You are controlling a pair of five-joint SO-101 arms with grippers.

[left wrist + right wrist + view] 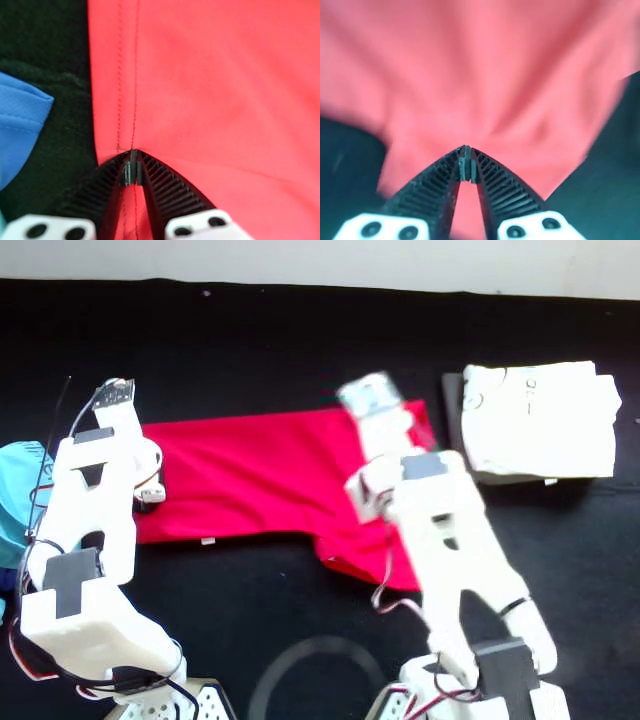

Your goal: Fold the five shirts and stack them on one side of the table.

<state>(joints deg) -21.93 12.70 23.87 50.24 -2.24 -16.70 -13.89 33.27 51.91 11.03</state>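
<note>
White shirt (540, 420) sits folded aside; my left end effector (131, 170) and right end effector (466, 167) clamp the red shirt (260, 475), not yet folded.

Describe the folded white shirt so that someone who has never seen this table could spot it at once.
Start on the black table, with the red shirt spread across its middle. Past that shirt's right end in the high view lies the white shirt. It is folded into a neat block, resting on a dark folded piece.
</note>
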